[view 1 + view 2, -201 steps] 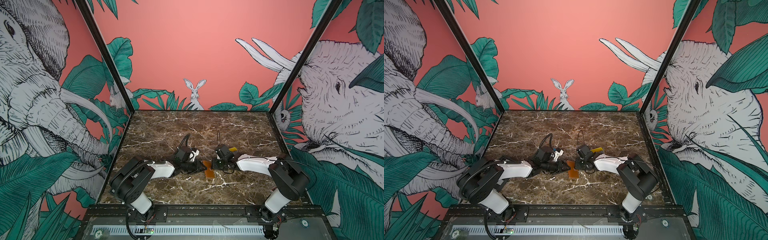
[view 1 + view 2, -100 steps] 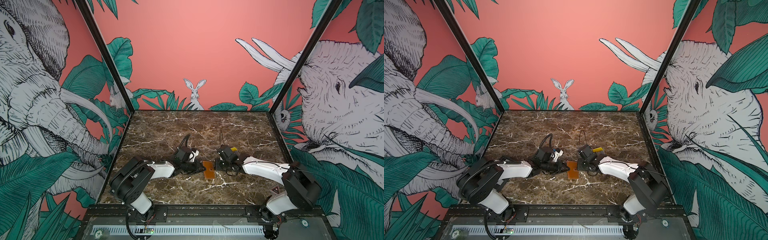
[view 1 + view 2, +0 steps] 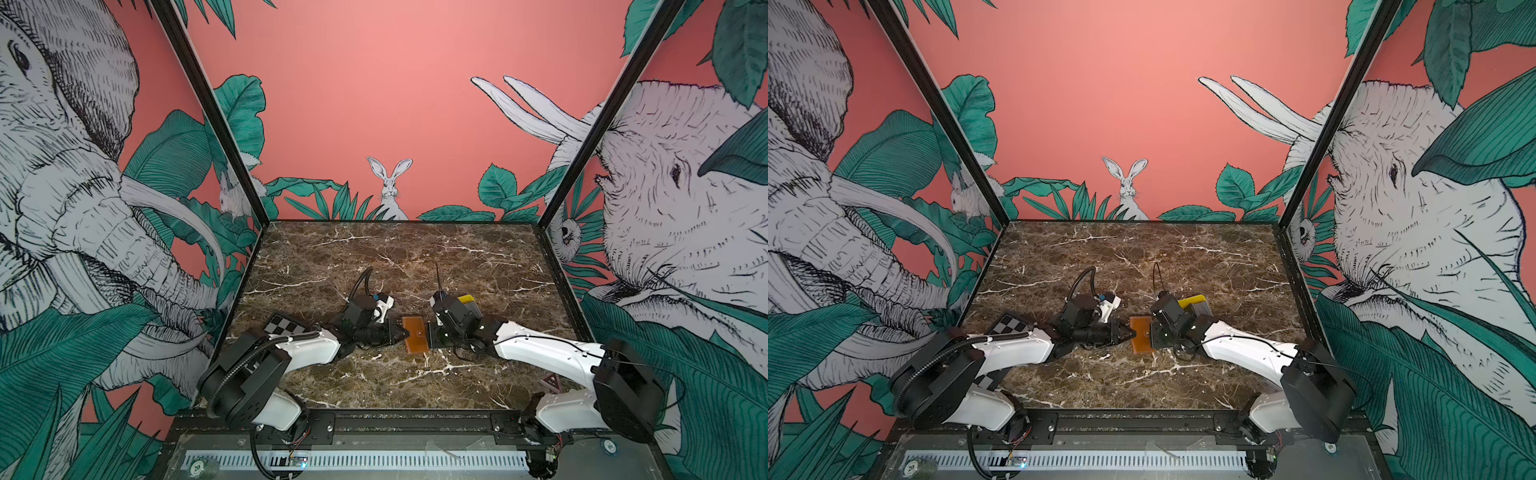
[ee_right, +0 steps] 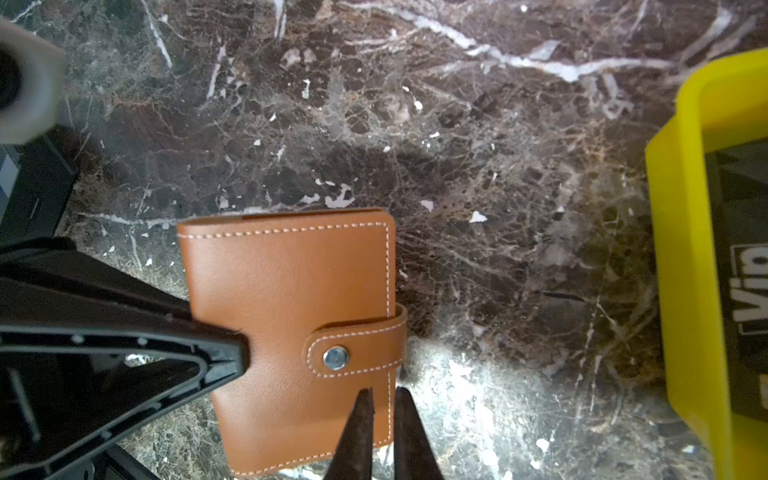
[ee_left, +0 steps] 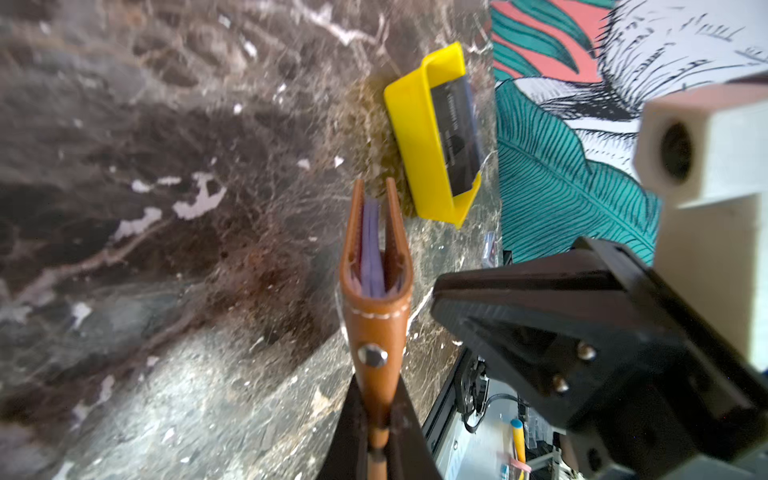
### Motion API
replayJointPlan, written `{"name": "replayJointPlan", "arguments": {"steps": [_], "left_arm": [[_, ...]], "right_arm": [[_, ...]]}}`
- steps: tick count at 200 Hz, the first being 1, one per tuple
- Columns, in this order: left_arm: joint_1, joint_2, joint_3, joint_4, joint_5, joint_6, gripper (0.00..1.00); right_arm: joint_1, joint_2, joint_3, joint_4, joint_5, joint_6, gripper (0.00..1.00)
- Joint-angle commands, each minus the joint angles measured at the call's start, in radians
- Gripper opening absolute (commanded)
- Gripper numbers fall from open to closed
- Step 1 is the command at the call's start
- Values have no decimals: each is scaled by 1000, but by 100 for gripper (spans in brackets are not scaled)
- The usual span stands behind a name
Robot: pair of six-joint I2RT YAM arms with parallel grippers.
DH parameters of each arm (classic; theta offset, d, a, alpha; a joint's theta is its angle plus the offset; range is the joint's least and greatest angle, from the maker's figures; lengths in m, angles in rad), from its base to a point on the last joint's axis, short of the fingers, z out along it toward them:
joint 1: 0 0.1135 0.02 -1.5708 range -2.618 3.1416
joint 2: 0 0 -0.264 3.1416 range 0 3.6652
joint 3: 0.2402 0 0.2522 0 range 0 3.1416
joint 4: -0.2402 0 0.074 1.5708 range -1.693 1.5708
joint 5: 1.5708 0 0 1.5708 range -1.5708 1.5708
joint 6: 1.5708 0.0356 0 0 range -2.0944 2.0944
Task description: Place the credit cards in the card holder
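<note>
Card holder (image 4: 291,316): tan-brown leather, white stitching along the edges, silver snap stud on the tab. Sleeves (image 5: 370,249) inside look greyish-violet.

Tray (image 5: 415,145): plain bright yellow.

Credit cards (image 4: 744,208): black to dark grey, white "Vip" lettering.

Table (image 3: 374,257): dark brown marble, white veins.

Walls (image 3: 374,104): salmon pink, teal-green leaves; elephants (image 3: 62,187) and rabbit (image 3: 389,183) drawn black on white.

My left pincer (image 5: 376,388) and right pincer (image 4: 383,399): black.

My left arm (image 3: 307,349) and right arm (image 3: 540,349): white shells, black joints. Black-and-white chequer patch (image 3: 286,325) on the table under the left one.
</note>
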Motion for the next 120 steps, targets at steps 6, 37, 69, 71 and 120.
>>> {"name": "replayJointPlan", "arguments": {"steps": [6, 37, 69, 71, 120], "left_arm": [[-4, -42, 7, -18, -40, 25, 7], [-14, -43, 10, -73, -100, 55, 7], [-16, -33, -7, -3, -111, 43, 7], [-16, -33, -6, -4, -111, 43, 7], [-16, -27, 28, -56, -98, 74, 7]], "right_arm": [[11, -11, 14, -16, 41, -1, 15], [12, 1, 35, -40, 52, -27, 16], [12, 23, 44, -30, 40, -39, 16], [12, 25, 44, -28, 39, -38, 16], [12, 26, 28, 5, 40, -9, 21]]}}
